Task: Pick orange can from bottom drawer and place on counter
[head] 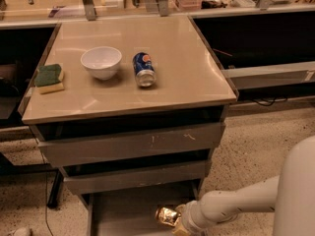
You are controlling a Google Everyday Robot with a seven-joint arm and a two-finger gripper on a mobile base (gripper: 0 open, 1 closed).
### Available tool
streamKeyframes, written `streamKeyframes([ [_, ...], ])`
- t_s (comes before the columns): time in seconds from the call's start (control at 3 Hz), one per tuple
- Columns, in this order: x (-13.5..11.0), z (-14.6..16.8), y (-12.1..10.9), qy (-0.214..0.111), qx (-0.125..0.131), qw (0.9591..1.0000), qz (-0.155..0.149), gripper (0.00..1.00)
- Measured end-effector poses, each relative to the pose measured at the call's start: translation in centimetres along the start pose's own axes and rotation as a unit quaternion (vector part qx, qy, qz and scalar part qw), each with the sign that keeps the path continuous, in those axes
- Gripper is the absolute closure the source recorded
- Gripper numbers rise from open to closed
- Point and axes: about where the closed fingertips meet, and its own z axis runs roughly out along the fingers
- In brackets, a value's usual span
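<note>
The shiny orange can (166, 215) is held in the pincer (177, 221), low over the open grey bottom drawer (125, 211).

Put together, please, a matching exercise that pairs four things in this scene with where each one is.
Things:
1. white bowl
2. blue can
3. sponge
4. orange can

Places:
A. lying on its side on the counter, right of the white bowl
B. at the counter's left edge
C. low over the bottom drawer, right at the end effector
D. upright on the counter, between the sponge and the blue can

Pairs: 1-D, 2-A, 3-B, 4-C
</note>
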Motion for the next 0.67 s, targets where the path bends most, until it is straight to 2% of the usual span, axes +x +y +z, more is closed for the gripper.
streamKeyframes([
  [0.33, -1.67, -4.36, -0.42, 0.007, 0.028, 0.9991, -0.032, 1.00],
  [0.67, -1.67, -4.36, -0.42, 0.007, 0.027, 0.9991, -0.032, 1.00],
])
